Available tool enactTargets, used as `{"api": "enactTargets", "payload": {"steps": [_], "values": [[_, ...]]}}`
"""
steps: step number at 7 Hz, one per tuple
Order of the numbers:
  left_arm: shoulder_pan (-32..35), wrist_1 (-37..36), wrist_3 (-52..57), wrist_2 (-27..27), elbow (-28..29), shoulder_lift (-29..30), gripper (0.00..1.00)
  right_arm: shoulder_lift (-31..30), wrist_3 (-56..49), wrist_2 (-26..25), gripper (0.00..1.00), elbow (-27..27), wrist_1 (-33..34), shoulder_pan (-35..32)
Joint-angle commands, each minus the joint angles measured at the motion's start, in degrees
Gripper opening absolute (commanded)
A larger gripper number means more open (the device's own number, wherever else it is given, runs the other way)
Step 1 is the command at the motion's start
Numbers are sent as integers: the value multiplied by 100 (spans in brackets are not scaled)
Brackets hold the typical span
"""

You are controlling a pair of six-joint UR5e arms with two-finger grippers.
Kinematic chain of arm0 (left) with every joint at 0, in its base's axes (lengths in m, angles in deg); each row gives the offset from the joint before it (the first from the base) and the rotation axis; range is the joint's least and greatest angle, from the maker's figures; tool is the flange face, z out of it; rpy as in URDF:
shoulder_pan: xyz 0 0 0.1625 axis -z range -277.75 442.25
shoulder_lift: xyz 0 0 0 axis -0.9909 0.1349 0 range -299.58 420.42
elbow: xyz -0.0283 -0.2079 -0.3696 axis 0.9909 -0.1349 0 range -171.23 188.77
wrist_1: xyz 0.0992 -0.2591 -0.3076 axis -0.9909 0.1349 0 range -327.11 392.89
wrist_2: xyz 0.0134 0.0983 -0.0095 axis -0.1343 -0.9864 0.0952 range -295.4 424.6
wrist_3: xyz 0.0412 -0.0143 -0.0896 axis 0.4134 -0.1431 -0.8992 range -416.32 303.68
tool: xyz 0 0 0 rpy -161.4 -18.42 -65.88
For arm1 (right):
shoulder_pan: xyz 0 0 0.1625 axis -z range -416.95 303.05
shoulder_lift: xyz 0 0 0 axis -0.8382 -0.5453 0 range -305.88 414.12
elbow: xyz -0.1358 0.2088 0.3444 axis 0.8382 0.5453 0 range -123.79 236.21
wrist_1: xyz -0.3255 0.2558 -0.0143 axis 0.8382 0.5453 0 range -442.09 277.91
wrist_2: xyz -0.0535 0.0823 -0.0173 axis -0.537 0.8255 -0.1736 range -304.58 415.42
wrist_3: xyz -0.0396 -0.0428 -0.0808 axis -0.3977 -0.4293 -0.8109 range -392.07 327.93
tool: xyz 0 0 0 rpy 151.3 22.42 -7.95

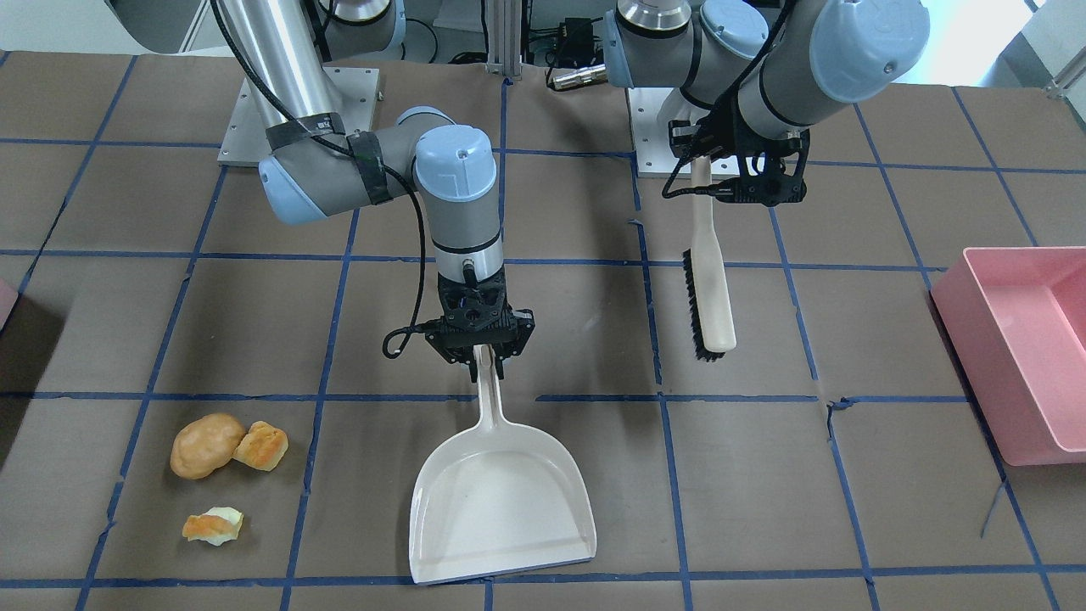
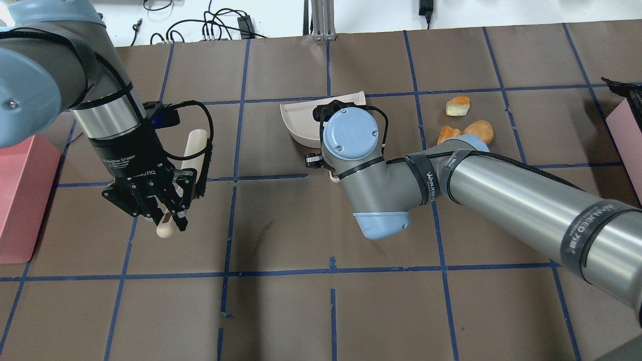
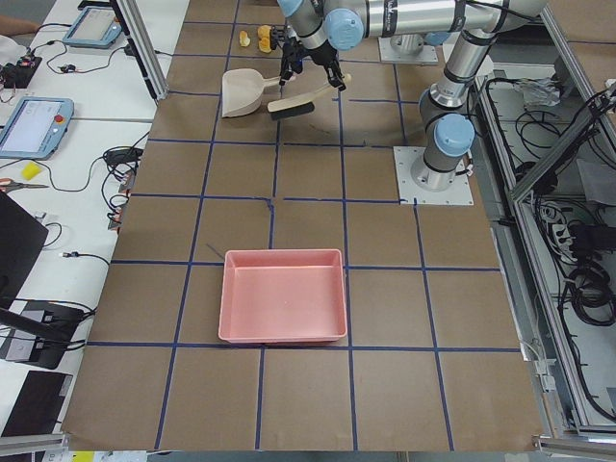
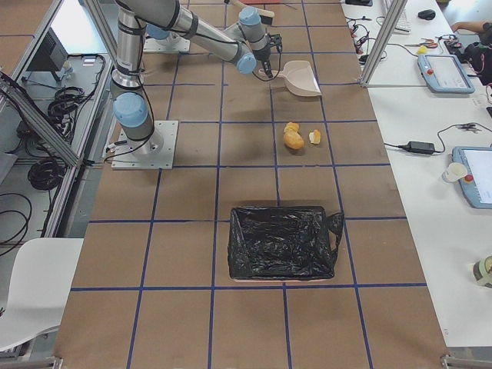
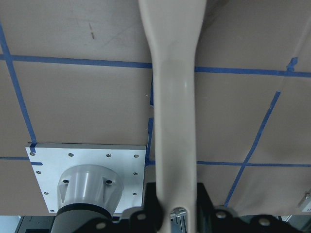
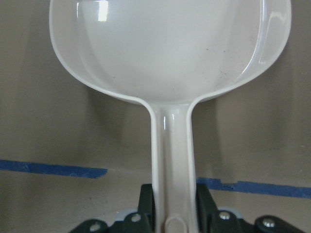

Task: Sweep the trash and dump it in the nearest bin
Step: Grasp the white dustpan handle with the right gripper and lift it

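Observation:
The trash lies together on the brown table: a tan potato-like lump [image 1: 204,445], a golden bread chunk [image 1: 262,446] touching it, and a smaller orange-and-pale-yellow piece [image 1: 214,525]. My right gripper [image 1: 481,358] is shut on the handle of a cream dustpan [image 1: 501,501], whose pan sits low over the table to the right of the trash in the front-facing view. My left gripper [image 1: 702,174] is shut on the handle of a wooden brush [image 1: 711,297] with black bristles, held off the table. The bin shows as a pink sliver [image 1: 4,301] at the view's left edge.
A large pink rectangular tub [image 1: 1018,348] stands at the table's end on my left side. In the exterior right view the bin [image 4: 280,242] is lined with a black bag. Two metal arm base plates [image 1: 297,110] sit at the back.

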Motion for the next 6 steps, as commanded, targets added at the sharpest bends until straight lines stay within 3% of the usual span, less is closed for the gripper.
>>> {"api": "enactTargets", "payload": {"steps": [1, 3, 4, 5, 6], "values": [[10, 15, 90, 4, -13, -25, 0, -301, -778, 313, 5, 186, -576, 362], [54, -246, 300, -14, 13, 167, 0, -1247, -2672, 683, 4, 390, -2349, 1449], [350, -901, 363, 38, 31, 395, 0, -1591, -3527, 938, 4, 399, -2914, 2160], [762, -1256, 146, 39, 83, 650, 0, -1717, -4432, 1384, 4, 416, -3207, 2819], [1149, -1451, -91, 39, 180, 896, 0, -1727, -5416, 1484, 3, 468, -3340, 3374]]}}
